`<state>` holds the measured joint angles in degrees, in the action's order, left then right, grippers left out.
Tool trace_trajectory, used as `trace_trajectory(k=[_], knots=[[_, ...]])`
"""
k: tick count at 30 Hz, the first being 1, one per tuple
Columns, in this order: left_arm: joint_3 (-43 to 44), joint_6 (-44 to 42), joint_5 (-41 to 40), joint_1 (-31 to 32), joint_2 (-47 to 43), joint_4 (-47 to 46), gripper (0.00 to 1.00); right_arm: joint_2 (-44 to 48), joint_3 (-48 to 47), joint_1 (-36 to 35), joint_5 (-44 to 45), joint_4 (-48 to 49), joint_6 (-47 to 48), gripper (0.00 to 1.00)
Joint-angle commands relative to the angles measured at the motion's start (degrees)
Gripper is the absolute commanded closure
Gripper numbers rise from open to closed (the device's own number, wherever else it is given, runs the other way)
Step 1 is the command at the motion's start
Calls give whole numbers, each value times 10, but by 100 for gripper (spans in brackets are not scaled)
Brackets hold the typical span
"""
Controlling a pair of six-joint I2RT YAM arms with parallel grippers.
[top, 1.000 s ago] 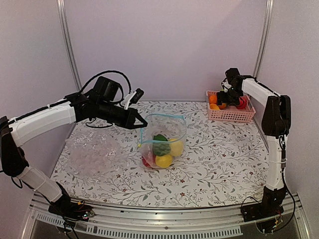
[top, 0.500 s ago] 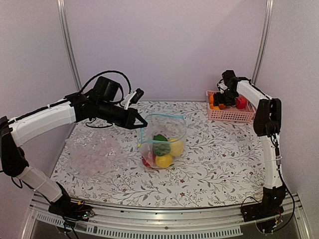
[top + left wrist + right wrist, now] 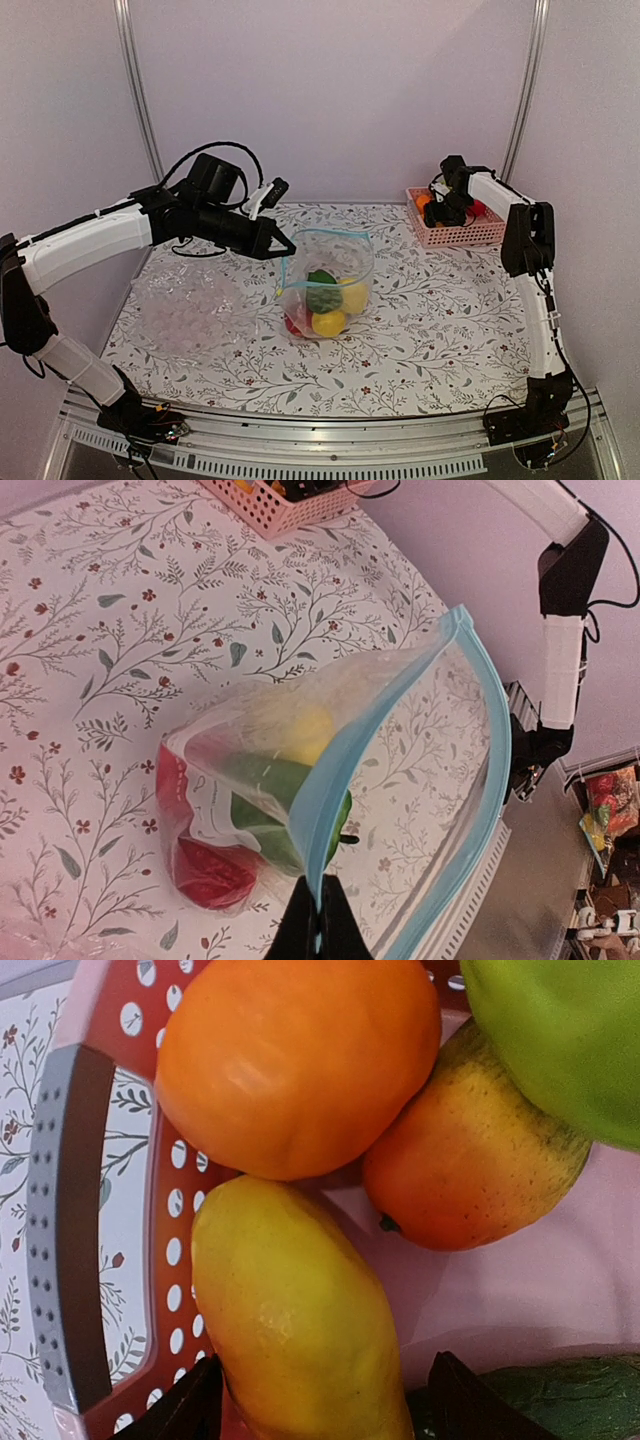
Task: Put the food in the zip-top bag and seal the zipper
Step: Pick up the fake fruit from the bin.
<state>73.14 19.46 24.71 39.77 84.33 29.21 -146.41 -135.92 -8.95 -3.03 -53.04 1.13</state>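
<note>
The zip-top bag [image 3: 325, 285] stands at mid-table with its mouth held up. Inside it lie a green pepper [image 3: 323, 293], yellow fruit [image 3: 330, 322] and something red [image 3: 205, 870]. My left gripper [image 3: 285, 248] [image 3: 320, 920] is shut on the near end of the blue-teal zipper [image 3: 345, 780]. My right gripper [image 3: 440, 210] [image 3: 320, 1415] reaches into the pink basket [image 3: 460, 236] at the back right. Its jaws stand open on either side of a yellow mango [image 3: 290, 1310]; the left finger [image 3: 185, 1410] is against it and the right finger [image 3: 470, 1400] is apart from it.
The basket also holds an orange fruit [image 3: 295, 1060], a red-orange fruit [image 3: 470, 1160] and a green one [image 3: 560, 1030]. Crinkled clear plastic [image 3: 185, 305] lies at the left of the table. Metal frame posts [image 3: 135, 90] stand at both back corners.
The right arm has lowered and shifted left over the basket, which has slid a little left. Its jaws have narrowed slightly around the mango. The left arm and bag are still.
</note>
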Motion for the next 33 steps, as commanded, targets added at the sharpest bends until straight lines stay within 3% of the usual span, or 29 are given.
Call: trace_trajectory(k=[1,6,13,33], knots=[[1,-9,-2,7,3,1,100,-28,-23,1,-13,-22,7,31],[2,-9,-2,7,1,1,100,-29,-22,1,-12,-22,6,44],[2,-8,-3,7,0,1,100,-18,-19,0,-18,-14,-8,52],[2,-8,-3,7,-14,1,100,133,52,2,-37,59,-52,55]])
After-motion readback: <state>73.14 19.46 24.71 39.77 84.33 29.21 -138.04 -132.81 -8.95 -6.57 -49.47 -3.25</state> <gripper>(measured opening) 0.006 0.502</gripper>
